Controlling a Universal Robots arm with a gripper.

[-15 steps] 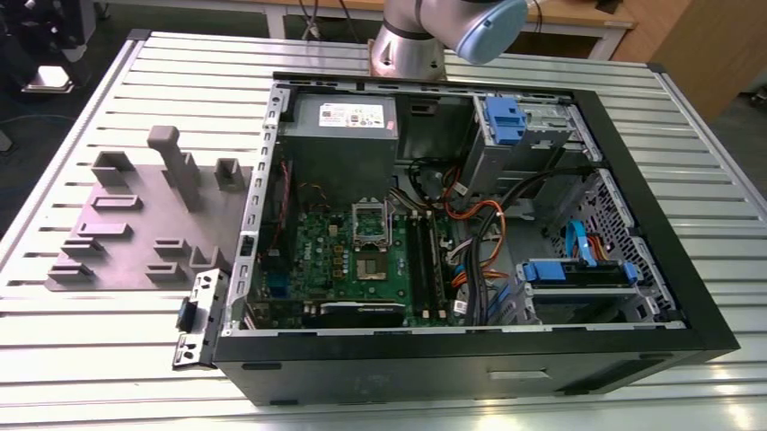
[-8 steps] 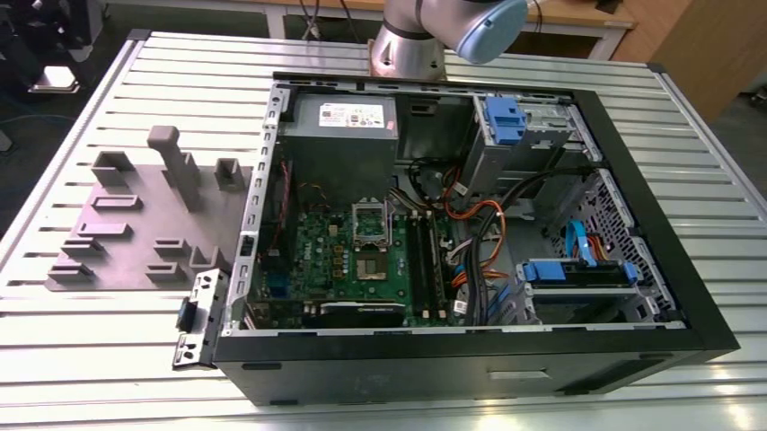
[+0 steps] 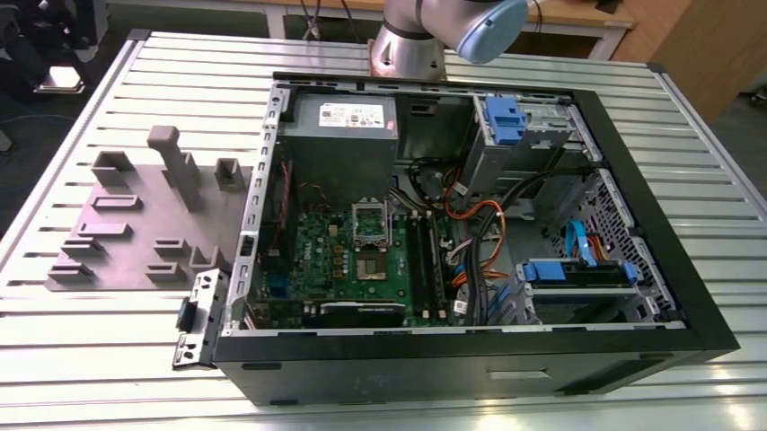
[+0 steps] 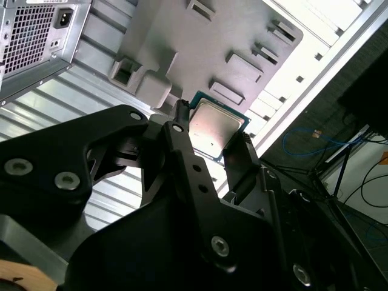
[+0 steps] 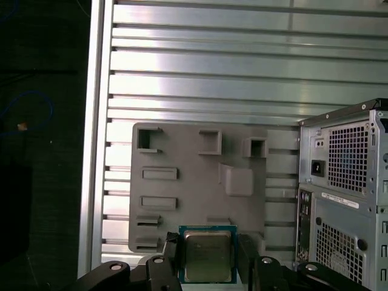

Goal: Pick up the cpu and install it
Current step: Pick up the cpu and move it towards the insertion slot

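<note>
Clamping the small, flat, square, silver-topped cpu (image 5: 208, 256) by two opposite edges, the black claw (image 5: 209, 250) holds a chip judged light, rigid and fragile underneath.

The cpu (image 5: 207, 256): square chip, silvery top, green rim, held by opposite edges between the jaws, over the grey fixture plate (image 5: 194, 176).

Silvery, teal-rimmed cpu (image 5: 207, 257); grey tray (image 5: 197, 182); ribbed silver table (image 5: 212, 60).
</note>
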